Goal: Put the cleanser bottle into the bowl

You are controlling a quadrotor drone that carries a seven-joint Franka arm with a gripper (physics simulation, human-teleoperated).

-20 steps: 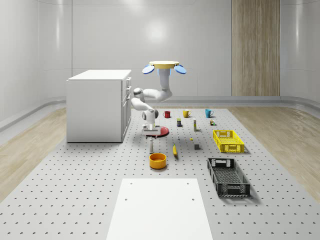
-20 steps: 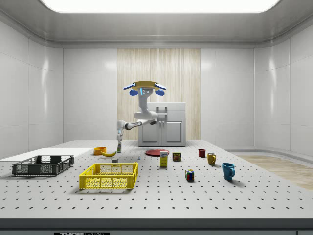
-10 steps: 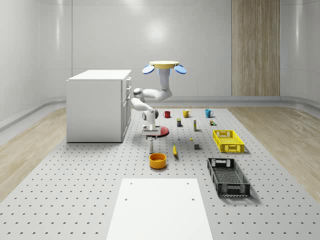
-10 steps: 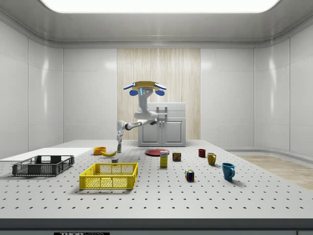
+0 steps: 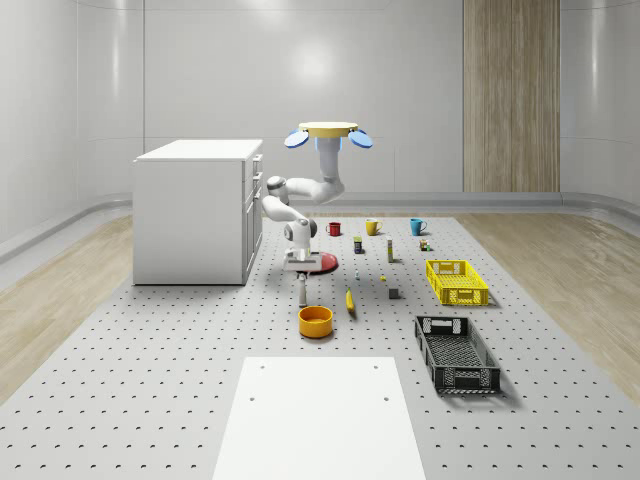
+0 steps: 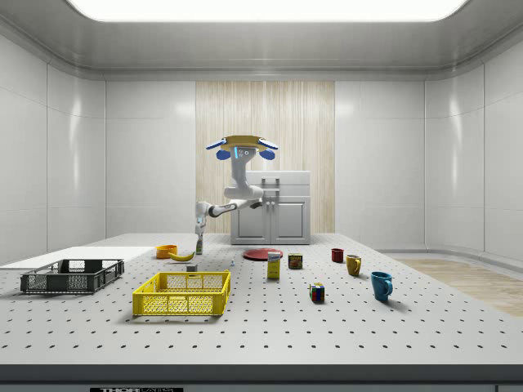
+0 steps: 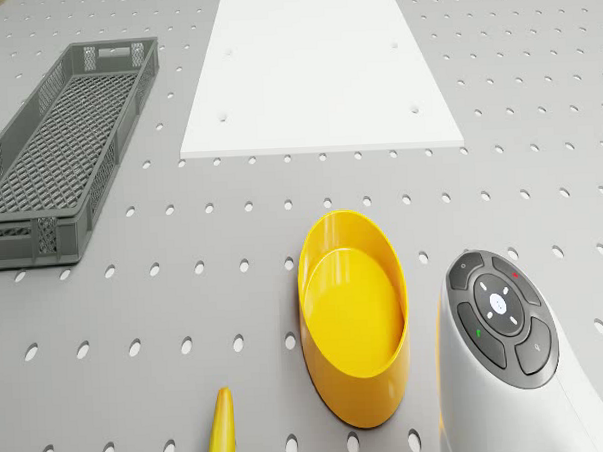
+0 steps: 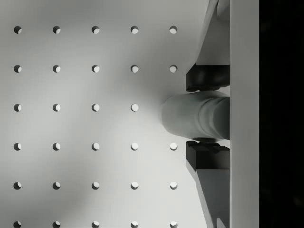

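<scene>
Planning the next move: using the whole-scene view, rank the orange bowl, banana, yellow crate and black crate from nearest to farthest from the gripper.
From the gripper:
1. Orange bowl, just in front of it.
2. Banana, toward the view's right; close to the bowl's distance.
3. Yellow crate, far right.
4. Black crate, right and nearest the camera.

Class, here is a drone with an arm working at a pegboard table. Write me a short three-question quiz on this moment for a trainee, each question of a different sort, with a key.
1. True or false: the cleanser bottle already lies inside the orange bowl.
2. Multiple choice: in the whole-scene view, what lies just right of the bowl? A) a banana B) a blue mug C) a black crate
3. Short answer: in the wrist view, what sits between the two dark fingers?

Key
1. False. The bottle stands upright on the table behind the bowl, under the gripper.
2. A.
3. The pale rounded top of the bottle, with a finger close on either side of it.
</scene>
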